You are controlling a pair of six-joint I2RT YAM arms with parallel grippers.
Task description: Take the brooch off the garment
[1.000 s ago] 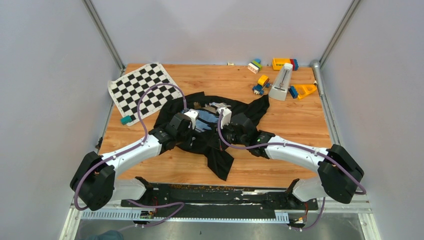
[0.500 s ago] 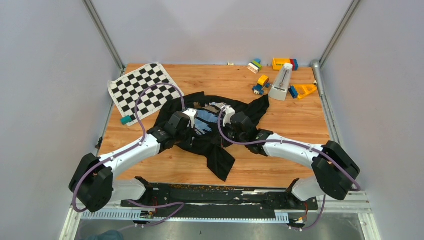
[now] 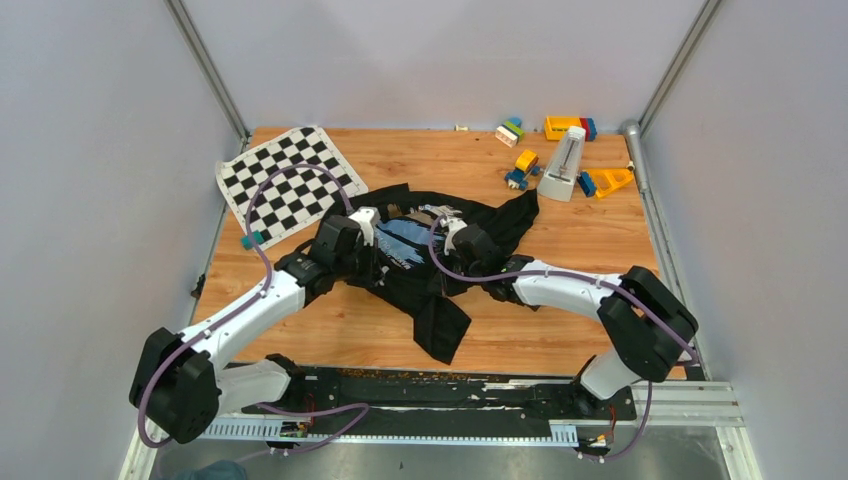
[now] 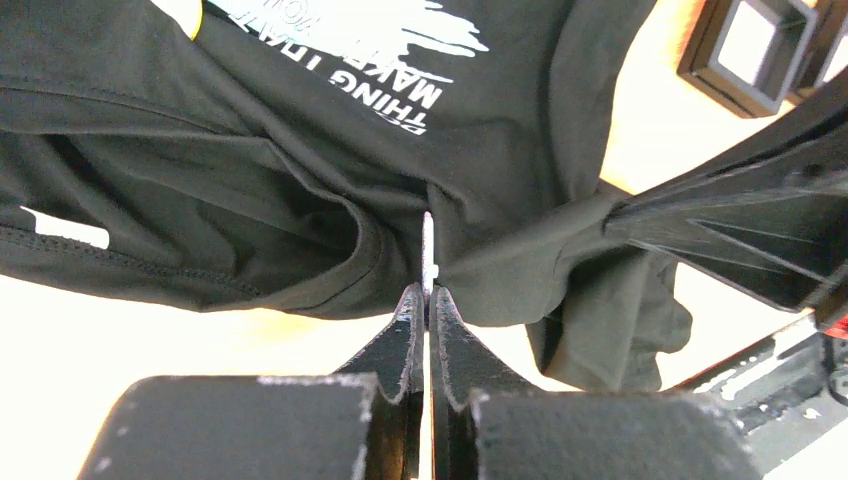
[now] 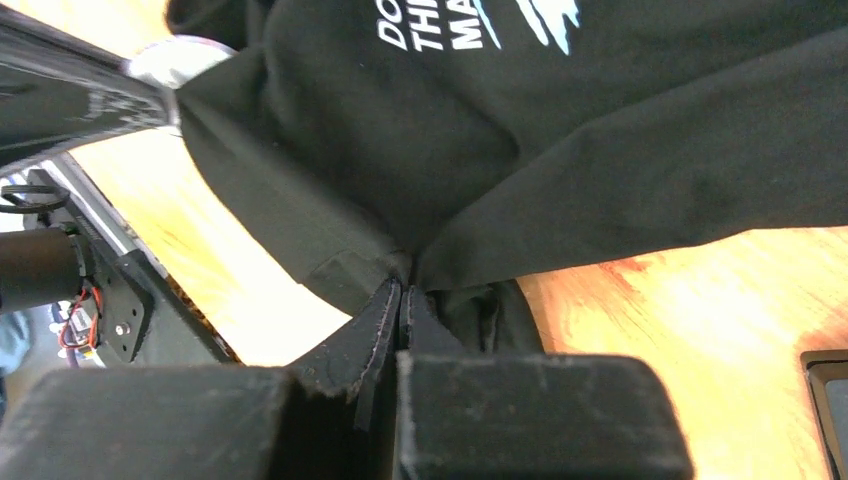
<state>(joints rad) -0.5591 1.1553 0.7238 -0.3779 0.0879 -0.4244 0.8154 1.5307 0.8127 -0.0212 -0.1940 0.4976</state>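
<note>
Garment (image 3: 437, 322) in a crumpled heap mid-desk (image 3: 590, 250), blue-and-white print facing up. Left jaws clenched on brooch (image 4: 428, 250), a thin silvery sliver seen edge-on at a fold of the black cloth. Right jaws clenched on a pinch of garment cloth. Square black tray (image 4: 730, 92) on desk beyond the cloth's edge.

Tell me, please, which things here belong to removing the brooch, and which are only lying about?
For the job: garment; brooch, a thin silvery piece at the cloth fold.
Lying about: chequered mat; metronome; toy blocks; black tray.
</note>
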